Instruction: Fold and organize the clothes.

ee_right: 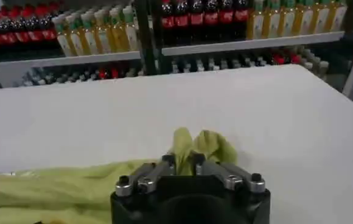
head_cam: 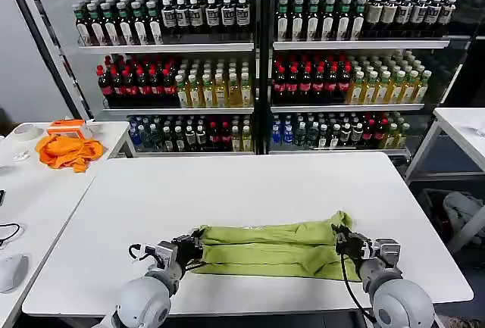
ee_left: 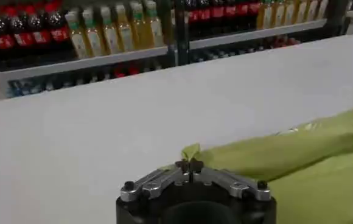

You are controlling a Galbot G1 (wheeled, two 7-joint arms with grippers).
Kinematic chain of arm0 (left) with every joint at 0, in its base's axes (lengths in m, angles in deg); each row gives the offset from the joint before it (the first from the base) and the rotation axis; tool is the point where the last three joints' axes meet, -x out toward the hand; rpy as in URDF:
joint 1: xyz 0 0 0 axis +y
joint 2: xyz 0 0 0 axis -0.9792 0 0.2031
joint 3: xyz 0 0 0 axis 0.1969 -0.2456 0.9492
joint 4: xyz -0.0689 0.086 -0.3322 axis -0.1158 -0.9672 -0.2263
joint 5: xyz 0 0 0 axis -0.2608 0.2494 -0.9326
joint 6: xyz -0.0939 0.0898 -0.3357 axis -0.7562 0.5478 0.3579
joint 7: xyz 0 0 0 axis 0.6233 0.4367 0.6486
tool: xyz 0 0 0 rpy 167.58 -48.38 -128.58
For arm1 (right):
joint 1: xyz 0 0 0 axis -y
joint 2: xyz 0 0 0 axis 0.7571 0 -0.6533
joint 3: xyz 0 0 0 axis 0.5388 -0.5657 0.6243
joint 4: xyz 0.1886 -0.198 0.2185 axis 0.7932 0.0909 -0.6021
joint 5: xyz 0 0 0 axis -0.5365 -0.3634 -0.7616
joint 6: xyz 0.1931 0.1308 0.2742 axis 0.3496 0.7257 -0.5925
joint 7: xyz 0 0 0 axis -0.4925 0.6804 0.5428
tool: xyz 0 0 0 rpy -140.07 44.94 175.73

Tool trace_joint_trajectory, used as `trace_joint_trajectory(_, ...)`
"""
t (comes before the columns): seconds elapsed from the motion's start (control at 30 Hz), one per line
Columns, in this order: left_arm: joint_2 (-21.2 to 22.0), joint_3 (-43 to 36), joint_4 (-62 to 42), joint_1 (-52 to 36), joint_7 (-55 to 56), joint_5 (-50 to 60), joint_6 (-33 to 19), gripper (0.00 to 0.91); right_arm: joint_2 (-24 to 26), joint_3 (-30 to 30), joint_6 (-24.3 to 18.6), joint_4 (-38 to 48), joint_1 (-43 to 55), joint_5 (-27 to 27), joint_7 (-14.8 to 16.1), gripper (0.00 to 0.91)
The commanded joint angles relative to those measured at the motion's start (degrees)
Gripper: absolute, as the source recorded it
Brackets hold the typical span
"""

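Nearest the head camera, the two grey arms reach onto the near edge of the white bench (head_cam: 250,184), one at each end of the light yellow-green T-shirt (head_cam: 273,248), which lies folded into a long band across the front of the bench. At the band's left end, the left gripper (head_cam: 193,243) has its fingers pressed together on a small tuft of the fabric; the left wrist view shows the fingertips meeting with the cloth corner (ee_left: 190,152) sticking up between them. At the band's right end, the right gripper (head_cam: 341,241) pinches a bunched fold of the shirt, which rises above its closed fingers (ee_right: 167,163) in the right wrist view. No writing can be read on the shirt. Behind the bench stand glass-fronted coolers (head_cam: 261,55) with rows of bottled drinks, dark, red-labelled and yellow; their labels are too small to read. On a side bench to the left lie a bright orange cloth heap (head_cam: 70,150) and a roll of tape (head_cam: 26,132).
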Motion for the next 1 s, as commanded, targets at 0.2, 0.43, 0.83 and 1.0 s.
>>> trace_joint_trajectory(0.2, 3.64, 1.63, 5.92, 6.18, 6.32, 3.96, -3.82, 0.907, -3.2, 2.59, -0.1, -4.1, -5.67, 4.21, 1.48, 0.907)
trace_joint_trajectory(0.43, 7.27, 2.26, 9.14, 10.52, 8.43, 3.95, -4.15, 0.907, -4.4, 3.66, -0.33, -5.19, -7.71, 6.0, 1.9, 0.907)
trace_joint_trajectory(0.83, 13.26, 0.68, 2.01, 10.74, 10.57, 5.92, -6.06, 0.907, -3.76, 4.3, -0.81, -5.78, -9.33, 8.32, 2.89, 0.907)
trace_joint_trajectory(1.0, 13.78, 1.06, -0.37, 8.67, 10.77, 5.77, -6.03, 0.484, -3.71, 4.27, -1.01, -5.7, -9.74, 8.47, 2.98, 0.907)
